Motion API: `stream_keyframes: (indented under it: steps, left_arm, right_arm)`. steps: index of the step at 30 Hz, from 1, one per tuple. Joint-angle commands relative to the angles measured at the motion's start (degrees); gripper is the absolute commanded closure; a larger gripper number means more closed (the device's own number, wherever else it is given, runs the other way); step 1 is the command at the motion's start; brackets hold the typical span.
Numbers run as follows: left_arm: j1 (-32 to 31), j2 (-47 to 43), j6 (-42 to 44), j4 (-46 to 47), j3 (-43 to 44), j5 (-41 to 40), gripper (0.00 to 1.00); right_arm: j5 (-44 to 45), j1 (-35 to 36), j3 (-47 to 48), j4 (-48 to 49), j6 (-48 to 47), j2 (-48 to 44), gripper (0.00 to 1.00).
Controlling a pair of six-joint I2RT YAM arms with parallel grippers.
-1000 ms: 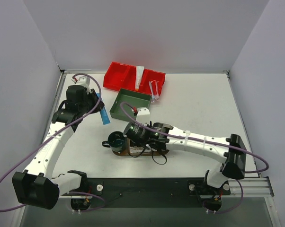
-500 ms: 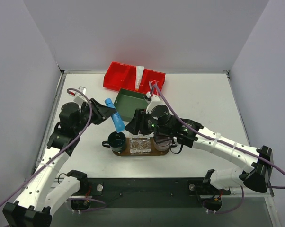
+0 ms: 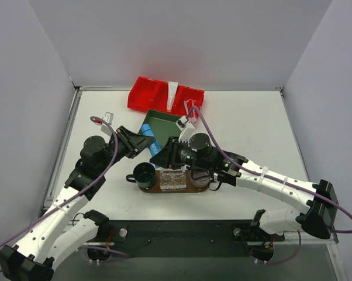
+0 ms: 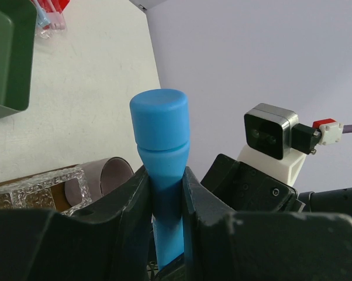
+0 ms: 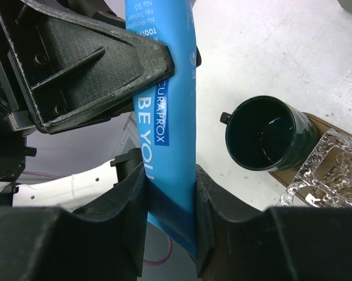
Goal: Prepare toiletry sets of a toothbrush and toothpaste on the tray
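Observation:
The blue toothpaste tube [image 3: 148, 130] hangs in the air above the table, left of the green box, with both grippers on it. My left gripper [image 4: 164, 175] is shut on its neck just below the cap [image 4: 159, 117]. My right gripper [image 5: 170, 175] is shut on the flat printed end [image 5: 164, 76]. In the top view, the left gripper [image 3: 145, 142] and the right gripper [image 3: 162, 156] meet just above the brown oval tray [image 3: 190, 189]. The white tube [image 3: 172, 93] stands in the red bin. Toothbrushes [image 4: 47, 20] lie beyond the green box.
The tray carries a dark green mug [image 3: 144, 174], a clear glass block [image 3: 172, 179] and a second mug [image 4: 114, 172] under my right arm. The green box [image 3: 164, 120] and the red divided bin [image 3: 147, 96] stand behind the tray.
My left arm has carried the blue tube right and forward, towards the tray. My right gripper rose from the tray, swung left and closed on the tube's flat end.

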Motion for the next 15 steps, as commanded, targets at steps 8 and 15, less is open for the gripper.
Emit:
stream_keyframes:
  steps: [8,15]
  left_arm:
    - [0.2,-0.4,5.3,9.1,1.9,5.7,0.50]
    - [3.6,0.3,11.3,6.4,2.7,12.6,0.13]
  right_arm:
    - [-2.1,-2.0,0.0,0.3,-0.7,-5.0,1.00]
    - [-4.2,-5.1,6.1,-19.0,-8.9,-8.8,1.00]
